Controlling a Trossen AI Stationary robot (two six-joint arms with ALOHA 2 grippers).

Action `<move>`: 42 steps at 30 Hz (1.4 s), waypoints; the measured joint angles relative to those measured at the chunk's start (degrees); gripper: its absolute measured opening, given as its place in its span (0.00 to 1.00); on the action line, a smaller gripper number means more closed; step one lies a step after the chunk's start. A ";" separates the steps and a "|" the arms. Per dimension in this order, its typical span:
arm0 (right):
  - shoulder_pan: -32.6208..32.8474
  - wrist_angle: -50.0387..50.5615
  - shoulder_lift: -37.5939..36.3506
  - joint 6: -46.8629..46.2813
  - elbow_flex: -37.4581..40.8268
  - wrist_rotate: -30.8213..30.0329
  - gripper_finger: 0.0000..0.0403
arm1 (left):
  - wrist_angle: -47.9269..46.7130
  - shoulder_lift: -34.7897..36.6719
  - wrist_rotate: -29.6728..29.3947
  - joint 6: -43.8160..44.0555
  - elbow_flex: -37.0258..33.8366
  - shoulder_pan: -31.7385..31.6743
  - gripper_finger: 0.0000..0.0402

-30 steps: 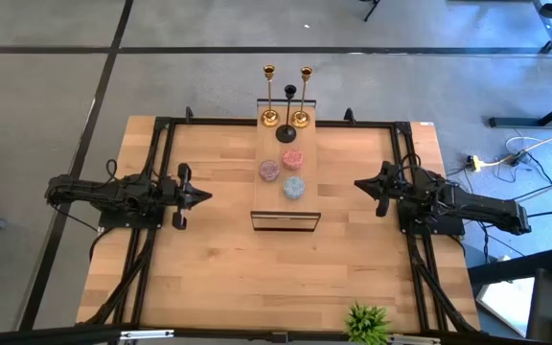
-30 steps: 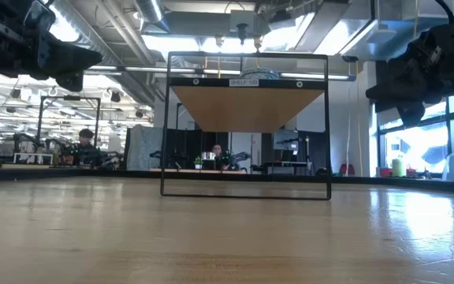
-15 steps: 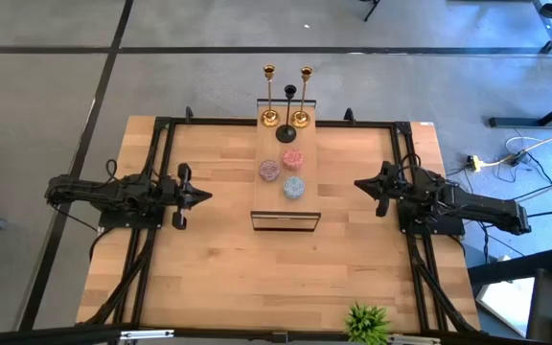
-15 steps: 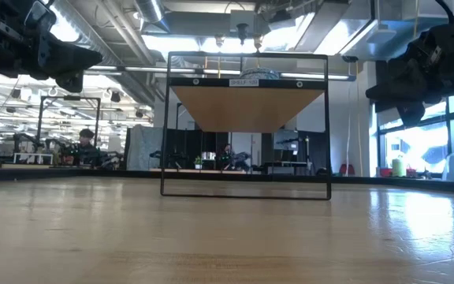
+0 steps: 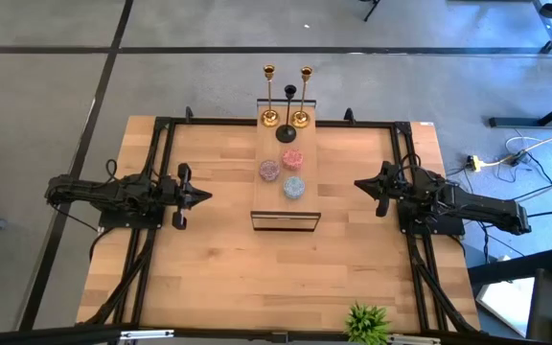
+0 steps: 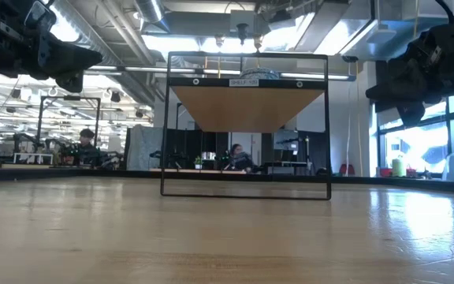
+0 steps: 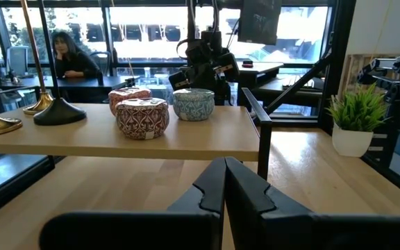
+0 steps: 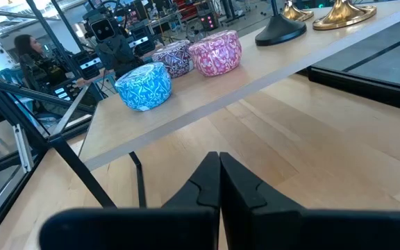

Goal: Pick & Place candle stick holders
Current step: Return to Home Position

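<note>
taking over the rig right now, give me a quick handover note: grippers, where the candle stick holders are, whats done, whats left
Left gripper: shut, empty, above the left side of the table.
Right gripper: shut, empty, above the right side.
Two gold candle stick holders and the black candle stick holder stand at the far end of the shelf. Three candle tins sit mid-shelf.
Done: all holders placed.
Left: nothing seems left to place.

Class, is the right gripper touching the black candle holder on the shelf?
Apart. High view: bare table lies between the right gripper and the shelf bearing the black candle holder.
</note>
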State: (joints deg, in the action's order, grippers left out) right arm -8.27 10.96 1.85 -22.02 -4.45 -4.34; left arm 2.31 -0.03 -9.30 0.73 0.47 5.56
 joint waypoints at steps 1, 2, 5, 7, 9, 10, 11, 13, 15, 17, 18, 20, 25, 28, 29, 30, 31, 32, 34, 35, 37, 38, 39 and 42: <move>0.02 0.00 0.00 -0.02 0.00 0.00 0.00 | 0.00 0.00 0.00 0.00 0.00 0.00 0.01; 0.01 0.00 0.00 0.00 0.00 0.00 0.00 | 0.00 0.00 0.00 0.00 0.00 0.00 0.01; -0.01 0.00 0.00 0.00 0.00 0.00 0.00 | 0.00 0.00 0.00 0.00 0.00 0.01 0.01; 0.02 0.00 0.00 0.00 0.00 0.00 0.00 | 0.00 0.00 0.00 0.00 0.00 0.00 0.01; 0.02 0.00 0.00 0.00 0.00 0.00 0.00 | 0.00 0.00 0.00 0.00 0.00 0.00 0.01; 0.01 0.00 0.00 0.00 0.00 0.00 0.00 | 0.00 0.00 0.00 0.00 0.00 0.00 0.01; -0.01 0.00 0.00 0.00 0.00 0.00 0.00 | 0.00 0.00 0.00 0.00 0.00 0.00 0.01; 0.00 0.00 0.00 0.00 0.00 -0.02 0.00 | 0.00 0.00 0.00 0.00 0.00 0.00 0.01; 0.01 0.00 0.00 0.00 0.00 0.00 0.00 | 0.00 0.00 -0.01 0.00 0.00 0.00 0.02; 0.00 0.00 0.00 0.00 0.00 0.00 0.00 | 0.02 0.00 0.00 0.00 0.00 0.00 0.02; 0.00 0.00 0.00 0.00 0.00 -0.02 0.00 | 0.02 0.00 -0.02 0.00 0.00 0.00 0.02; 0.02 0.00 0.00 -0.01 0.00 0.00 0.00 | 0.00 0.00 -0.01 0.00 0.00 0.01 0.02; 0.01 0.00 0.00 0.00 0.00 -0.01 0.00 | 0.01 0.00 -0.02 0.00 0.00 0.01 0.02; 0.02 0.00 0.00 0.00 0.00 0.00 0.00 | 0.00 0.00 -0.01 0.00 0.00 0.00 0.02; 0.01 0.00 0.00 0.00 0.00 -0.01 0.00 | 0.02 0.00 0.00 0.00 0.00 0.00 0.02; 0.00 0.00 0.00 0.00 0.00 -0.02 0.00 | 0.00 0.00 0.00 0.00 0.00 0.02 0.02; 0.02 0.00 0.00 0.00 0.00 -0.01 0.00 | 0.02 0.00 -0.02 0.00 0.00 0.00 0.02; 0.02 0.00 0.00 0.00 0.00 -0.02 0.00 | 0.01 0.00 -0.01 0.00 0.00 0.00 0.02; 0.02 0.00 0.00 0.00 0.00 0.00 0.00 | 0.02 0.00 0.00 0.00 0.00 0.00 0.02; 0.02 0.00 0.00 0.00 0.00 -0.01 0.00 | 0.01 0.00 -0.01 0.00 0.00 0.01 0.02; 0.01 0.00 0.00 0.00 0.00 -0.02 0.00 | 0.02 0.00 -0.01 0.00 0.00 0.01 0.02; 0.02 0.00 0.00 0.00 0.00 -0.02 0.00 | 0.02 0.00 0.00 0.00 0.00 0.00 0.02; 0.00 0.00 0.00 0.00 0.00 -0.02 0.00 | 0.00 0.00 -0.02 0.00 0.00 0.00 0.02; 0.01 0.00 0.00 0.00 0.00 -0.02 0.00 | 0.00 0.00 -0.01 0.00 0.00 0.02 0.02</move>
State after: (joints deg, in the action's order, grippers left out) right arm -8.26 10.96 1.85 -22.02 -4.45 -4.36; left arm 2.31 -0.03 -9.31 0.73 0.47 5.58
